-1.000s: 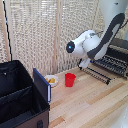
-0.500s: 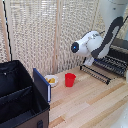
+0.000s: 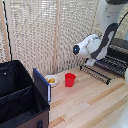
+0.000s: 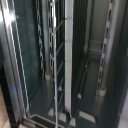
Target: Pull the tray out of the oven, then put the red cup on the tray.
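Observation:
The red cup (image 3: 70, 79) stands upright on the wooden table, apart from the arm. At the exterior view's right edge sits the dark oven (image 3: 121, 46), its door (image 3: 96, 73) folded down. The tray (image 3: 113, 64), a rack of thin dark bars, lies at the oven's mouth above the door. My gripper (image 3: 91, 61) hangs at the tray's near end, pale against the bars, and its jaws are not discernible. The wrist view shows the tray's thin bars (image 4: 60, 65) close up against the oven's inner walls (image 4: 27, 55); no fingers show there.
A small white bowl with yellow bits (image 3: 51, 80) sits beside the cup. A big black fabric case (image 3: 20, 97) with a flat blue object standing at its edge fills the exterior view's left. A slatted blind forms the backdrop.
The arm has shifted a little toward the exterior view's right, nearer the oven, and dipped slightly. The cup, bowl and case have not moved.

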